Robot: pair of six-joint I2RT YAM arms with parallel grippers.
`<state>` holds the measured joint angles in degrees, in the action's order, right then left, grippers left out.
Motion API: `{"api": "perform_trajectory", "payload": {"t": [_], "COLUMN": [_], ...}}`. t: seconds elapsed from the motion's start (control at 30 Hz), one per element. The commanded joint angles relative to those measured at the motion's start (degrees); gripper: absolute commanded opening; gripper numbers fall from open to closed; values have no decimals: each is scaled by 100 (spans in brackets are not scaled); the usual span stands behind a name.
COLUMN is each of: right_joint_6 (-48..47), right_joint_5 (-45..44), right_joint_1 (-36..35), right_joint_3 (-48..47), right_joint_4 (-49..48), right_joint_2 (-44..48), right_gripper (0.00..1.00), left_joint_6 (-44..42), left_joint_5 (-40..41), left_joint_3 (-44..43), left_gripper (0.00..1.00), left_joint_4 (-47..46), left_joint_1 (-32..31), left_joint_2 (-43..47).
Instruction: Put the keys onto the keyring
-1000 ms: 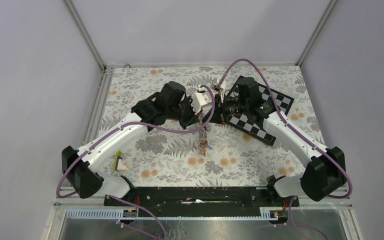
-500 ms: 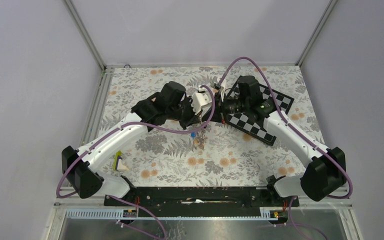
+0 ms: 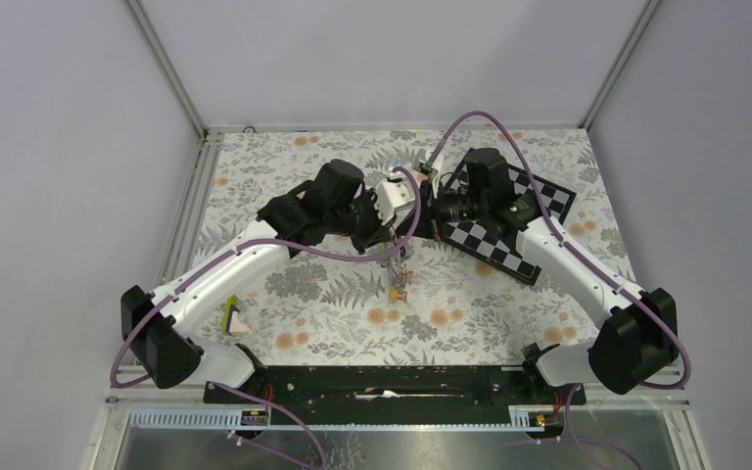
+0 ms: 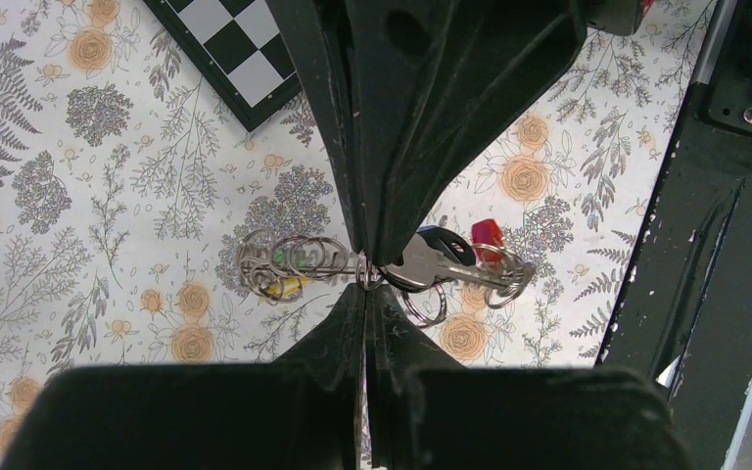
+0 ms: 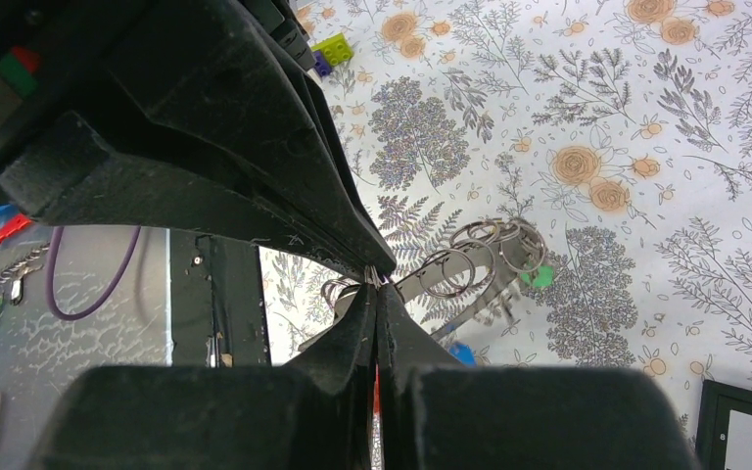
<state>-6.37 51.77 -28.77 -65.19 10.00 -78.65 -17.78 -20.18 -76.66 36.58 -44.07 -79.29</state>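
My left gripper (image 3: pixel 388 241) and right gripper (image 3: pixel 413 238) meet tip to tip above the table's middle. Both are shut on one thin wire ring (image 4: pixel 365 277) at the top of a hanging bunch of keys (image 3: pixel 400 284). In the left wrist view my gripper (image 4: pixel 365 281) pinches that ring; a silver key with a dark head (image 4: pixel 426 259), a red head (image 4: pixel 487 235), a yellow head (image 4: pixel 284 287) and several split rings (image 4: pixel 299 255) hang below. In the right wrist view my gripper (image 5: pixel 377 284) pinches the same ring, with a green head (image 5: pixel 539 277) and a blue head (image 5: pixel 462 352) showing. No broad flat grey ring shows.
A black-and-white chequered board (image 3: pixel 539 211) lies under the right arm; it also shows in the left wrist view (image 4: pixel 225 49). A yellow-green block (image 3: pixel 232 315) lies at the near left. The black base rail (image 3: pixel 382 377) runs along the near edge.
The hanging keys swung up and left half a second ago and now hang straight down again. Both arms have barely moved and both grippers stay shut.
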Motion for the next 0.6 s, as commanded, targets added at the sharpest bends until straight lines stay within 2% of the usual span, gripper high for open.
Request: {"api": "perform_trajectory", "payload": {"t": [0.0,0.57], "right_joint_6": [-73,-163], "right_joint_5": [-239,-274], "right_joint_1": [-39,89], "right_joint_3": [-163,13], "right_joint_4": [-88,-72], "right_joint_2": [31,161], "right_gripper": [0,0], "left_joint_6": [-6,-15], "left_joint_5": [-231,-153], "left_joint_3": [-150,-174], "left_gripper": [0,0], "left_joint_4": [-379,-379], "left_joint_1": [-45,-42], "left_joint_2": [253,300]}}
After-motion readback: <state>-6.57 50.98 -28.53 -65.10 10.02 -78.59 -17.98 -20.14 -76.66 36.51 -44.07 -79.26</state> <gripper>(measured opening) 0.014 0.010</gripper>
